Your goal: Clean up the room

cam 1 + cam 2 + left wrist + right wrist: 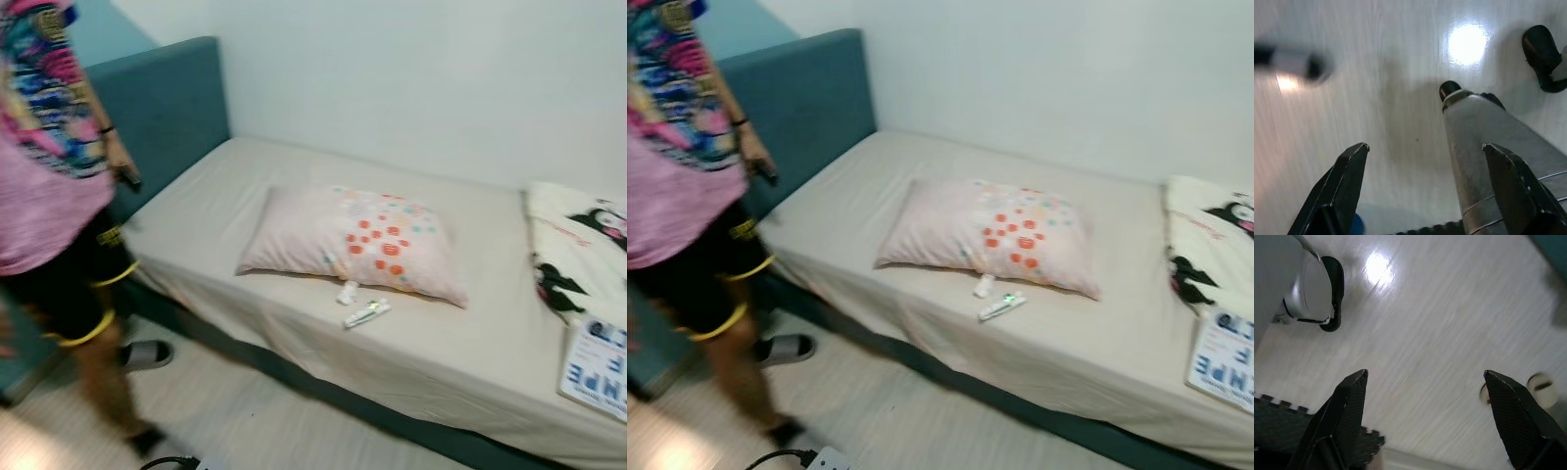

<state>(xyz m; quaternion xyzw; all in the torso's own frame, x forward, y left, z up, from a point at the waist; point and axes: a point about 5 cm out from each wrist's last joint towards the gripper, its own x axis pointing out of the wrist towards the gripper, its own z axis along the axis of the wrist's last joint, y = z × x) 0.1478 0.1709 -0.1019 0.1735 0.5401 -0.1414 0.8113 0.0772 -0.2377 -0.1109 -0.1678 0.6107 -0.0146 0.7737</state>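
A person [49, 196] stands at the left by the bed [294, 323], so the approach wants a wide berth there. Both arms hang low over the floor [1400, 98]: left gripper [1425, 152] spread wide and empty, right gripper [1425, 382] likewise. Ahead and above them, the small tube [366, 313] lies on the bed, just in front of the pillow [358, 240]. Best to step close, square up, then reach with the right gripper.

bed [294, 323] | pillow [358, 240], tube [366, 313], folded blanket [578, 245], booklet [596, 370]
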